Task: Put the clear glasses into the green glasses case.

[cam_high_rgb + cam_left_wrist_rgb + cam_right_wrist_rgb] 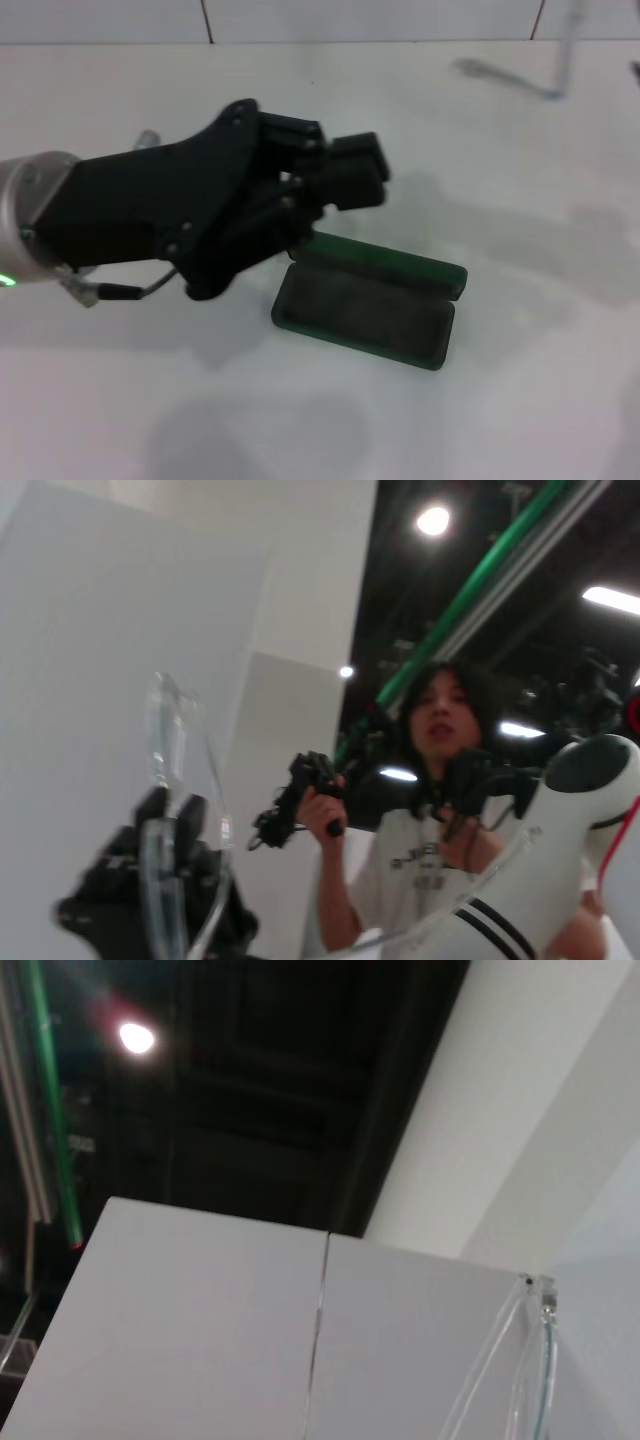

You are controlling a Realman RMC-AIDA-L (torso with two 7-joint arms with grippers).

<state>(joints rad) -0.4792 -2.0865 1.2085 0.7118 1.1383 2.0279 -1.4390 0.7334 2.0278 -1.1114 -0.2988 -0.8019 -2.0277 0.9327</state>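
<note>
Clear plastic glasses (170,810) stand upright between my right end effector's (340,185) black fingers (165,825), which grip them above the white worktop (520,420). Left of it lies the open dark green oblong case (365,312), long axis left-right; I read no lettering.

On the white table (520,420) lies the open green glasses case (365,310).
</note>
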